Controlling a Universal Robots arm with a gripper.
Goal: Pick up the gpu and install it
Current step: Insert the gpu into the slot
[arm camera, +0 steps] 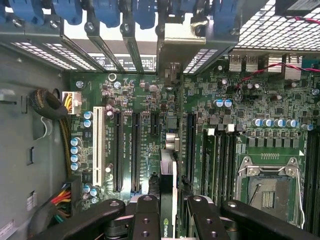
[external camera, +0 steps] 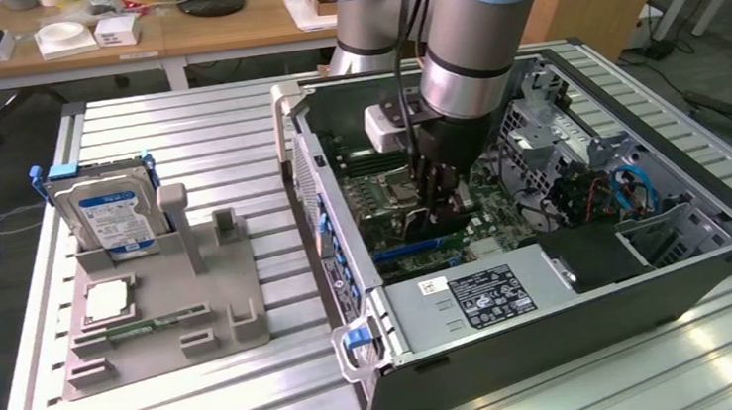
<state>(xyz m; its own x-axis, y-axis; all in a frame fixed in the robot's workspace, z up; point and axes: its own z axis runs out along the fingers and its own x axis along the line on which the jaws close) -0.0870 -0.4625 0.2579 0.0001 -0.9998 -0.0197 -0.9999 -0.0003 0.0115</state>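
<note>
Black claw [arm camera: 169, 210] pinching the thin black gpu card [arm camera: 169, 165] edge-on, silver metal bracket [arm camera: 172, 55] at its far end by the case's slot openings. Card stands upright over the green motherboard [arm camera: 235, 110], between the long black slots [arm camera: 127, 150]. In the exterior view, the arm is inside the open black PC case [external camera: 690, 266]. Silver blue-labelled hard drive [external camera: 108, 213] sits in the grey fixture [external camera: 217, 317] on the slatted aluminium counter [external camera: 174, 132], at the exterior view's left.
</note>
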